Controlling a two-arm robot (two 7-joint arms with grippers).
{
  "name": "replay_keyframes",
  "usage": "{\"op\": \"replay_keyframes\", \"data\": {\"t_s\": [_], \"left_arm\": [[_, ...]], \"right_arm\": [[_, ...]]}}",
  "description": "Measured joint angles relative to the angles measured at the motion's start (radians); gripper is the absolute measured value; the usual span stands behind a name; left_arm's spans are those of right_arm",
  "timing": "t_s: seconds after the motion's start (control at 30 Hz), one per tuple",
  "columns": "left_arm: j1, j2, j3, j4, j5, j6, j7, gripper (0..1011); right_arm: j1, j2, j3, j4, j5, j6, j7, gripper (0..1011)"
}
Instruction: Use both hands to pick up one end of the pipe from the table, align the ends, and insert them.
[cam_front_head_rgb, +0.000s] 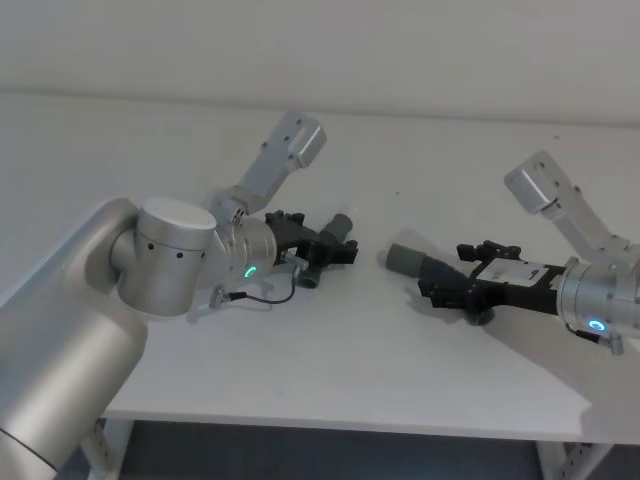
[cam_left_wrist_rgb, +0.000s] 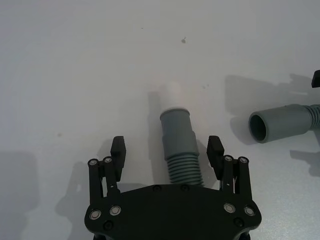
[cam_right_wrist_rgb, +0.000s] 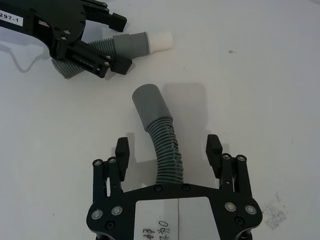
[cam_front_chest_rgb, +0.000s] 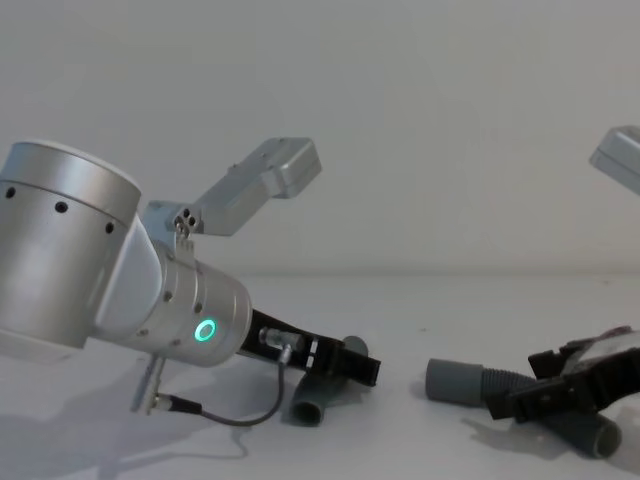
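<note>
The short ribbed grey pipe piece (cam_left_wrist_rgb: 184, 167) lies on the table (cam_front_head_rgb: 330, 360), its smooth collar (cam_left_wrist_rgb: 177, 131) ending in a white tip (cam_left_wrist_rgb: 172, 93). My left gripper (cam_left_wrist_rgb: 167, 150) is open and straddles its ribbed part, one finger on each side. The longer ribbed piece (cam_right_wrist_rgb: 168, 150) lies to the right, its wide socket cuff (cam_right_wrist_rgb: 149, 104) pointing towards the short piece. My right gripper (cam_right_wrist_rgb: 169, 146) is open, with fingers either side of its ribs. In the head view the left gripper (cam_front_head_rgb: 332, 246) and right gripper (cam_front_head_rgb: 447, 287) face each other, with the cuff (cam_front_head_rgb: 405, 258) between them.
A thin black cable (cam_front_head_rgb: 262, 297) loops from my left wrist onto the table. The table's front edge (cam_front_head_rgb: 350, 428) runs well below both grippers. A pale wall (cam_front_chest_rgb: 420, 120) rises behind the table. Bare table lies between the two pipe ends.
</note>
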Motion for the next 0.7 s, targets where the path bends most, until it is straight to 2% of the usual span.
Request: {"op": "replay_keyframes", "data": {"t_s": [0.07, 0.1, 0.17, 0.3, 0.67, 0.7], "left_arm": [[0.0, 0.0, -0.002, 0.001, 0.0, 0.001, 0.0, 968], [0.001, 0.0, -0.003, 0.001, 0.0, 0.002, 0.001, 957], [0.001, -0.001, -0.004, 0.001, 0.0, 0.003, 0.002, 909], [0.002, -0.001, -0.005, 0.002, 0.0, 0.004, 0.003, 817], [0.003, -0.001, -0.006, 0.003, -0.001, 0.006, 0.004, 733], [0.003, -0.001, -0.006, 0.003, -0.001, 0.006, 0.004, 730]], "right_arm": [[0.0, 0.0, 0.0, 0.0, 0.0, 0.0, 0.0, 908], [0.0, 0.0, 0.0, 0.001, 0.001, 0.0, 0.0, 857], [0.0, 0.0, 0.0, 0.001, 0.001, 0.0, 0.0, 823], [0.001, 0.0, -0.001, 0.001, 0.002, 0.001, -0.001, 694], [0.002, 0.0, -0.001, 0.002, 0.003, 0.001, -0.001, 348], [0.002, 0.0, -0.001, 0.002, 0.003, 0.001, -0.001, 291]]}}
